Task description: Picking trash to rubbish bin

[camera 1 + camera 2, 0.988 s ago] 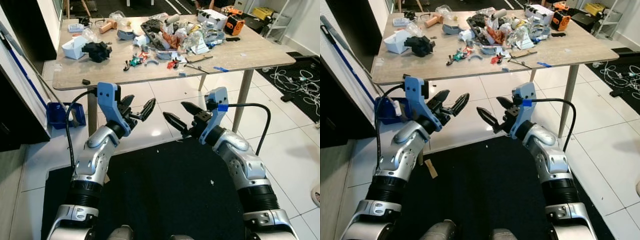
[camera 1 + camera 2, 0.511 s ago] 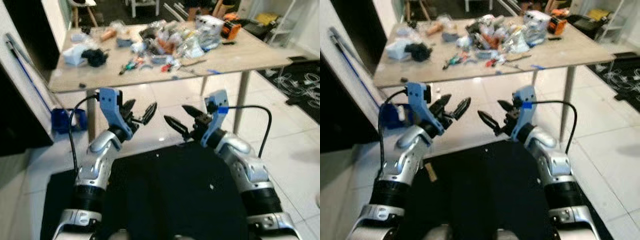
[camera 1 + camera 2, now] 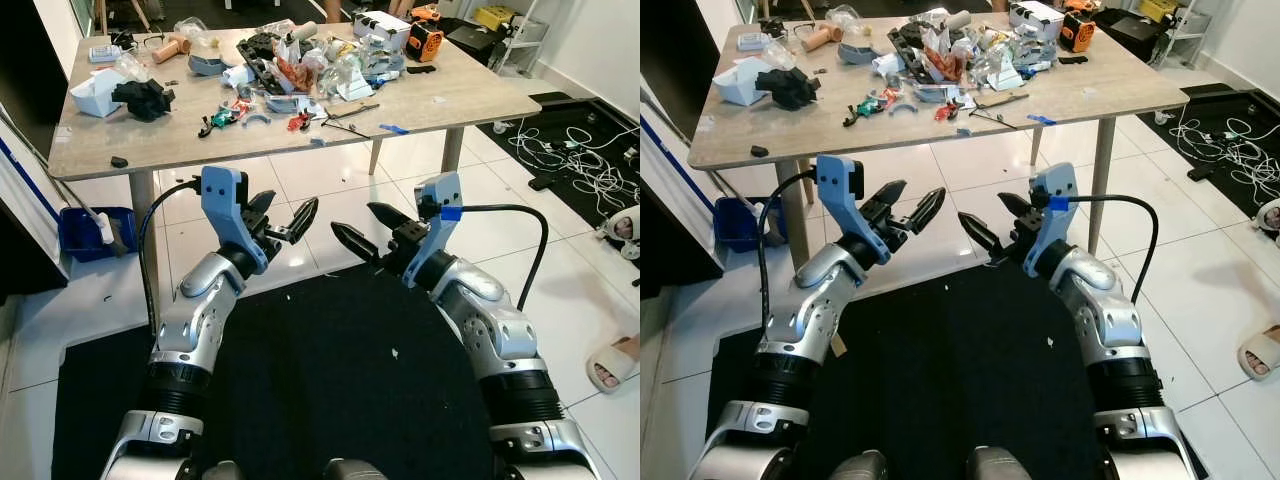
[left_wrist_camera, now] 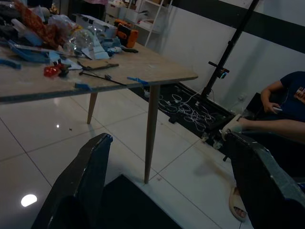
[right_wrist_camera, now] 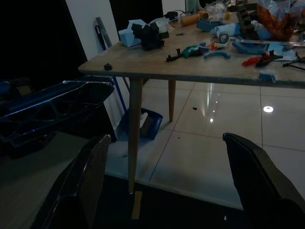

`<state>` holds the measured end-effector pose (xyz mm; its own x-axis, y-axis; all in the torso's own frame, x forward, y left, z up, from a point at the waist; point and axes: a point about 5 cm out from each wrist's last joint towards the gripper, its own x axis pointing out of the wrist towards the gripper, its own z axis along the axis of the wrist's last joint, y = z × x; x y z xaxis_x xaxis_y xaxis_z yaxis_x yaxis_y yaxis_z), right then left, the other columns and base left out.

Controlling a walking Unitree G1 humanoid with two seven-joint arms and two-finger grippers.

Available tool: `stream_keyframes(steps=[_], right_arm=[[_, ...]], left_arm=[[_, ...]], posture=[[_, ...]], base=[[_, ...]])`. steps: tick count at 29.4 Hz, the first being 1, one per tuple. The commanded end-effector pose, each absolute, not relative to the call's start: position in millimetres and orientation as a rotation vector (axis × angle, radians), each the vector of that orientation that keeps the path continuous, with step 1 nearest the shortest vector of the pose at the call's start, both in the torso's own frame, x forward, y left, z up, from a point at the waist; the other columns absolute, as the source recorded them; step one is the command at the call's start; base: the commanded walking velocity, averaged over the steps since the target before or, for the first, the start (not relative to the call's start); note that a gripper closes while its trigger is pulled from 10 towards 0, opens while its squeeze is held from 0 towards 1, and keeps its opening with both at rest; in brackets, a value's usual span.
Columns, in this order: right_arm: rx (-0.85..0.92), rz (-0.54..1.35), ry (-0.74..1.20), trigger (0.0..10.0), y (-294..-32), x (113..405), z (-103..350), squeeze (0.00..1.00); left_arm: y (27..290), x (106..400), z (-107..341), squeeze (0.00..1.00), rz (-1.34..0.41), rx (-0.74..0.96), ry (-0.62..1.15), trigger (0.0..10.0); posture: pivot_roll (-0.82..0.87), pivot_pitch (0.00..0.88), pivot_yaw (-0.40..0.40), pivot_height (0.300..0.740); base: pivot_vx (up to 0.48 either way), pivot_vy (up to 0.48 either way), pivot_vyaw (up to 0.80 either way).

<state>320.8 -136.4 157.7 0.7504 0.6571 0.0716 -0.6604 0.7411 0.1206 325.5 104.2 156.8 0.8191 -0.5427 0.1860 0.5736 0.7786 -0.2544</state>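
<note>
- Left gripper raised over the black mat, fingers spread apart, nothing held.
- Right gripper level beside it, likewise spread and bare, tips facing the left one's.
- Trash pile heaped on the wooden desk ahead, well apart from both.
- Blue bin on the floor by the desk's left leg.

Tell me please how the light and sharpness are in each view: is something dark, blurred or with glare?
Left and right eye views: bright and sharp, table and both open grippers, left gripper and right gripper, crisp. Left wrist view: dimmer, soft, a lamp glare spot on the floor tiles. Right wrist view: darkest, deep shadow beside the table, glare on the tiles.
</note>
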Motion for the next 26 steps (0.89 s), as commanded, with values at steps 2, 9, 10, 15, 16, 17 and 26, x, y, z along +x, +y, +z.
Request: stream_keyframes(steps=[2,9,10,15,16,17,26], right_arm=[[0.153,0.727,-0.016,10.0,-135.5,320.2,157.2,0.00],[0.154,0.726,-0.018,10.0,-135.6,320.6,157.8,0.00],[0.154,0.726,-0.018,10.0,-135.6,320.6,157.8,0.00],[0.138,0.733,-0.027,10.0,-134.4,319.9,158.7,0.00],[0.117,0.742,-0.024,10.0,-133.5,319.5,158.6,0.00],[0.117,0.742,-0.024,10.0,-133.5,319.5,158.6,0.00],[0.092,0.757,-0.016,10.0,-134.7,320.6,156.5,0.00]], left_arm=[[102.9,325.3,153.8,0.00,-0.612,-0.298,-0.092,10.0],[102.9,325.6,155.0,0.00,-0.615,-0.299,-0.097,10.0],[102.9,325.6,155.0,0.00,-0.615,-0.299,-0.097,10.0],[103.2,325.6,155.6,0.00,-0.615,-0.298,-0.100,10.0],[103.4,325.6,155.8,0.00,-0.615,-0.297,-0.101,10.0],[103.4,325.6,155.8,0.00,-0.615,-0.297,-0.101,10.0],[104.1,325.5,157.1,0.00,-0.614,-0.295,-0.109,10.0]], posture=[[-0.07,0.000,-0.047,0.740],[-0.07,0.000,-0.048,0.740],[-0.07,0.000,-0.048,0.740],[-0.07,0.000,-0.048,0.740],[-0.07,0.000,-0.048,0.740],[-0.07,0.000,-0.048,0.740],[-0.07,0.000,-0.046,0.740]], base=[[0.347,0.000,0.00],[0.295,0.000,0.00],[0.255,0.000,0.00],[0.265,0.000,0.00],[0.281,0.000,0.78],[0.281,0.000,0.78],[0.298,0.000,0.78]])
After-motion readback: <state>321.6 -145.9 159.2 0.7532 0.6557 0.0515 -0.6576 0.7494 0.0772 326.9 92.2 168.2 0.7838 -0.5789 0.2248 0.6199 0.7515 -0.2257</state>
